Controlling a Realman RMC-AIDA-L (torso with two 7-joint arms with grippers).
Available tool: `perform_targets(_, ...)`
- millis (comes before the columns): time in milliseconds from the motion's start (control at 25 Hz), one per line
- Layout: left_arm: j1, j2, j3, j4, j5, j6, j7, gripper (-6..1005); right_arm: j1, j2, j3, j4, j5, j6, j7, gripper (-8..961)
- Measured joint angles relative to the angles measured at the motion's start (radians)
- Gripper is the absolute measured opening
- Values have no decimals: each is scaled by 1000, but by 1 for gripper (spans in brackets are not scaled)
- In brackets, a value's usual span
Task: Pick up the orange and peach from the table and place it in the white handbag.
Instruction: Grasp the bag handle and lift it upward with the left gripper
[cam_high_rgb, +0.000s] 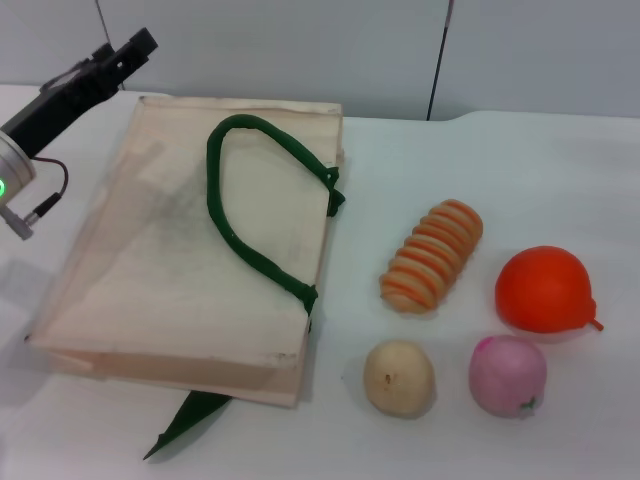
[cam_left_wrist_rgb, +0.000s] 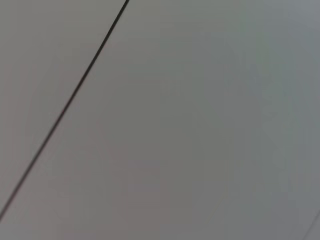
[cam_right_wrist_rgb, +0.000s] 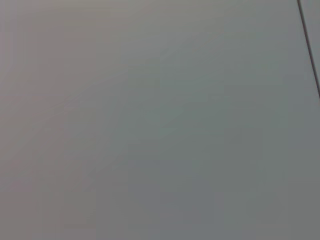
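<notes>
Nearest the camera, at the lower edge of the head view, a loose dark green strap end (cam_high_rgb: 190, 415) pokes out from under the white handbag (cam_high_rgb: 150, 290) — the bag lies flat on the table (cam_high_rgb: 560, 170), filling the left half of the frame, its other green handle (cam_high_rgb: 232, 225) looped across the top face. Lying flat like that, its mouth looks closed, so I judge it will need lifting or holding open before any fruit can go in.

Lower right of the frame holds the fruit, all well apart from the bag. The peach (cam_high_rgb: 508, 376) sits at the bottom right, pink with a small green mark; just above it is the orange (cam_high_rgb: 544, 289), its stem tip pointing to the right edge. A beige round fruit (cam_high_rgb: 398, 377) rests beside the peach, and a ridged striped piece (cam_high_rgb: 432, 255) lies between the bag and the orange. Neither task fruit has been lifted.

The left gripper (cam_high_rgb: 135, 48) hangs in the upper left corner, just past the bag's far corner — probably placed to tend the bag. Whether its pincer is clenched or released I cannot tell. The right gripper is out of sight; both wrist views show only blank wall.
</notes>
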Motion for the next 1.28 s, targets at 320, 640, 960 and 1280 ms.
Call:
perform_targets(320,-63,2,0,150,505,172,-459,806,0,0,1,0,0,0,0,888)
perform_targets(640,-148,-7,0,136,751,231,-544,805,4,0,2,0,0,0,0,889)
perform_targets(960,-202,-11,1,106,902,228,-596,804,4,0,2,0,0,0,0,889)
perform_targets(1280,-232,-5,2,103,975,154,-637,802,4,0,2,0,0,-1,0,888)
